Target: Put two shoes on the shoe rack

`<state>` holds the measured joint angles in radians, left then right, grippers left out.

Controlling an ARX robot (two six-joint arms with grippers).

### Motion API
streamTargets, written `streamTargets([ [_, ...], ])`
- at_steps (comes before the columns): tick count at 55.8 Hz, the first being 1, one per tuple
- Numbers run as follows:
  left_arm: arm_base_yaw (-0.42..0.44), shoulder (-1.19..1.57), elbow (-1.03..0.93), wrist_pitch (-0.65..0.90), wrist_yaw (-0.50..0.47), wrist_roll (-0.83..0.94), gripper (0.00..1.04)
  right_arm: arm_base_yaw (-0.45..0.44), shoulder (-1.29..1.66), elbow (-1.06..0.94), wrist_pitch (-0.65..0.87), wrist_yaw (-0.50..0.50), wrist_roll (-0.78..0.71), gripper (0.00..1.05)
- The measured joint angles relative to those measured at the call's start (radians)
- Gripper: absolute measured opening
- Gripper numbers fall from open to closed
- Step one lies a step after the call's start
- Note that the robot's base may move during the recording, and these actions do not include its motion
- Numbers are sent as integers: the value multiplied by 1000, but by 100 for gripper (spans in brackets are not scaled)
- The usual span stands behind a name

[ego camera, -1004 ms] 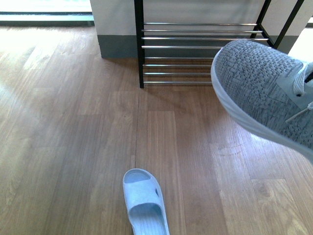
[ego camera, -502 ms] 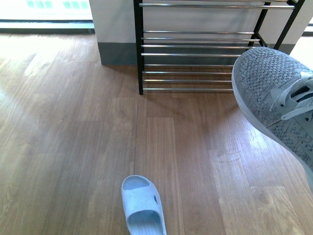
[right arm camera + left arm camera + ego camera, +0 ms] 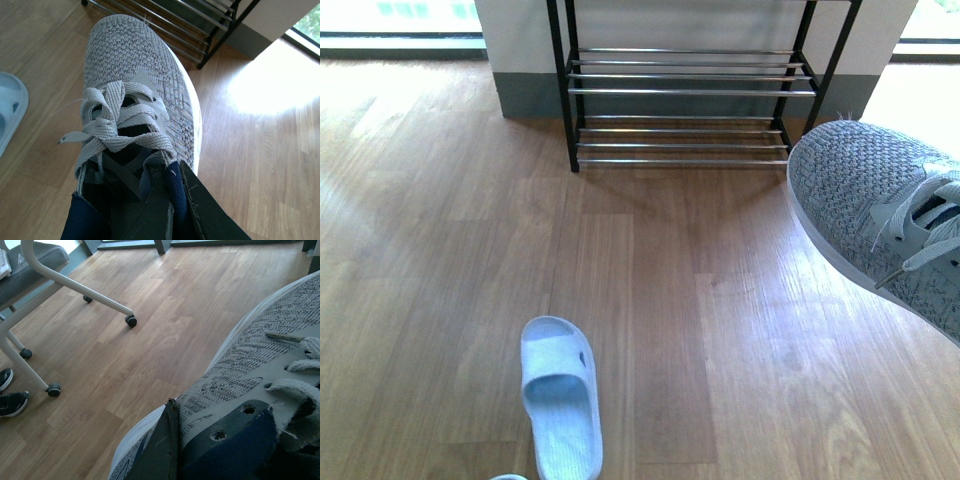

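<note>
Two grey knit sneakers are held off the wooden floor. One sneaker (image 3: 865, 200) hangs at the right of the front view, toe pointing up-left toward the shoe rack (image 3: 690, 90). My right gripper (image 3: 167, 185) is shut on this sneaker (image 3: 135, 65), pinching its navy collar, with the rack (image 3: 200, 20) just beyond the toe. My left gripper (image 3: 195, 440) is shut on the other sneaker (image 3: 250, 365), one dark finger (image 3: 165, 450) outside its collar. That sneaker and both grippers are out of the front view. The rack's silver rods are bare.
A light-blue slipper (image 3: 560, 395) lies on the floor near me, left of centre. A white pillar with grey skirting (image 3: 525, 95) stands behind the rack. An office chair's white legs and castors (image 3: 131, 320) and a black shoe (image 3: 10, 402) sit to my left.
In the front view the rack and slipper have slid leftward and the rack's right end has come into view. The right sneaker has shifted toward the right edge and a little lower.
</note>
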<state>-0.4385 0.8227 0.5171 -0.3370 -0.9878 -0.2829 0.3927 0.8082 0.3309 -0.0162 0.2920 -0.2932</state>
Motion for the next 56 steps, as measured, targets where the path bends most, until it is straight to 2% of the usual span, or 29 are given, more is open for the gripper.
streamTargets([
  [56,-3,-4,-4,-2,4,0,1,0,-2,0,0,-3,-4,1],
])
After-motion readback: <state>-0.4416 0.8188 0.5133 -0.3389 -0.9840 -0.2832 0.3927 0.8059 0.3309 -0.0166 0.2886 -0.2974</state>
